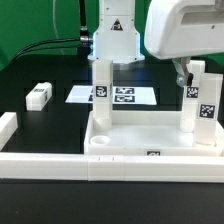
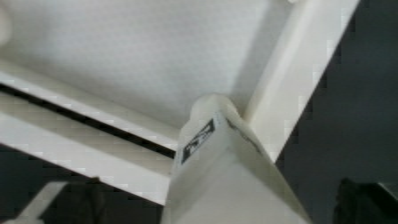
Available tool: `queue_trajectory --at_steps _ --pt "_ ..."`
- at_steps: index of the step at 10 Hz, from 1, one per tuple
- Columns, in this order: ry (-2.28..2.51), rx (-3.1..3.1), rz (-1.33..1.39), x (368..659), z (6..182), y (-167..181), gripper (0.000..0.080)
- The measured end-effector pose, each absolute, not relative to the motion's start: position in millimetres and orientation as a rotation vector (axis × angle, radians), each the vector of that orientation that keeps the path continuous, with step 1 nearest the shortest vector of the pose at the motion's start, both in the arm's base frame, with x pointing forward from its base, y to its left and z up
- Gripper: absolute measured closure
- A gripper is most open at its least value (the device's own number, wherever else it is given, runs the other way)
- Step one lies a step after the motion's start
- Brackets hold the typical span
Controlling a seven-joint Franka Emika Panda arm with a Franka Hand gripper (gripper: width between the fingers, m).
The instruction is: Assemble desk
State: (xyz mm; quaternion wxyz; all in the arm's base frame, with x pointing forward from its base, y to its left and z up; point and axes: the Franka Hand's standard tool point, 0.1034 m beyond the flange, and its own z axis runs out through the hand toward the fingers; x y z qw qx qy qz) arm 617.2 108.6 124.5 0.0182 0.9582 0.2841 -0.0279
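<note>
Desk tabletop [image 1: 140, 133] lies at the bench's front edge with two legs standing upright on it. The end effector [image 1: 184, 73], spread wide and empty, hovers by the right leg [image 1: 203, 105]. The leg looks like light, stiff, slick plastic, best pinched across its flat sides.

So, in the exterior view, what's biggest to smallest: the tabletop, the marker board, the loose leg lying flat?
1. tabletop
2. marker board, though it is farther back and partly hidden
3. loose leg
</note>
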Motion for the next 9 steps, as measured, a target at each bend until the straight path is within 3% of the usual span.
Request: queue_trajectory --at_steps 6,9 --pt "1.475 2.66 -0.115 620.2 125.3 106.2 0.0151" --pt "1.506 2.613 -0.108 622.3 125.0 107.2 0.0162"
